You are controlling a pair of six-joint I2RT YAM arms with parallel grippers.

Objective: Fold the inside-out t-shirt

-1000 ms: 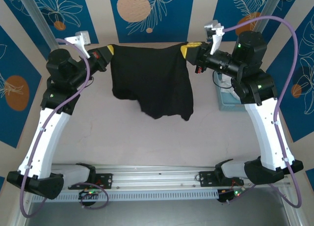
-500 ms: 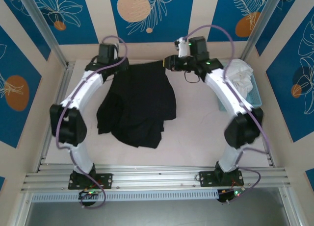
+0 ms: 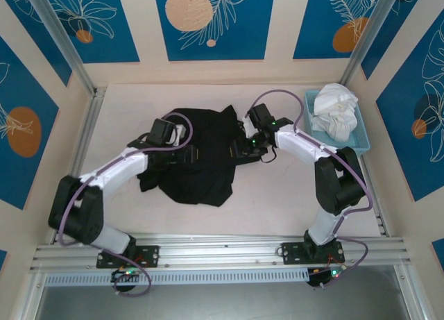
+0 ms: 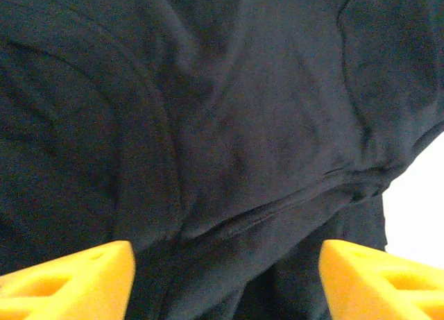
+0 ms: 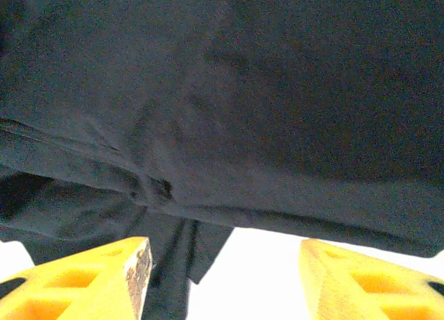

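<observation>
— Where is it?
— On the table (image 3: 277,202), mid-way: the t-shirt (image 3: 201,160), crumpled, likely soft, light and floppy.
— Grippers?
— Left gripper (image 4: 225,278) and right gripper (image 5: 225,271) sit over it, jaws apart, empty.
— Grab where?
— Probably the stitched hem (image 5: 312,221).

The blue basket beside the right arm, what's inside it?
A crumpled white cloth garment fills the blue basket. The basket's floor, and anything beneath the cloth, is covered and cannot be seen.
</observation>
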